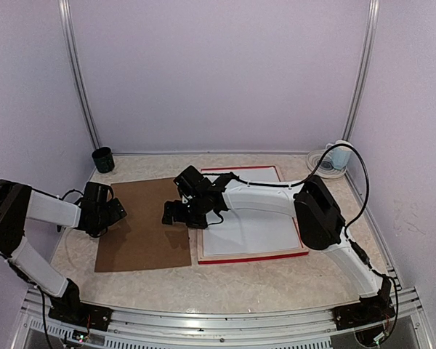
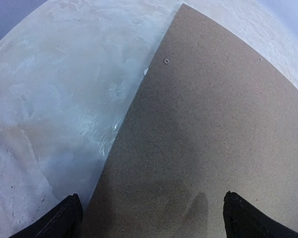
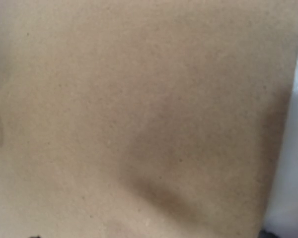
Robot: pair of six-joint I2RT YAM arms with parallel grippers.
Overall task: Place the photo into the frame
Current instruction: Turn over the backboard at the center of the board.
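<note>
Lying flat, the frame [image 1: 254, 257] shows red edges around seemingly white card [image 1: 251, 233].

Pale table [image 1: 152, 287] bears brown board [image 1: 142, 225]; red frame [image 1: 247, 257]; dark cup [image 1: 102, 159].

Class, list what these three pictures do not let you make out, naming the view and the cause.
Photo's printed side: top view shows only a white sheet in the frame.
Frame's left side: right arm covers it, top view.
Right jaws: outside the blurred right wrist view, filled by brown board.
</note>
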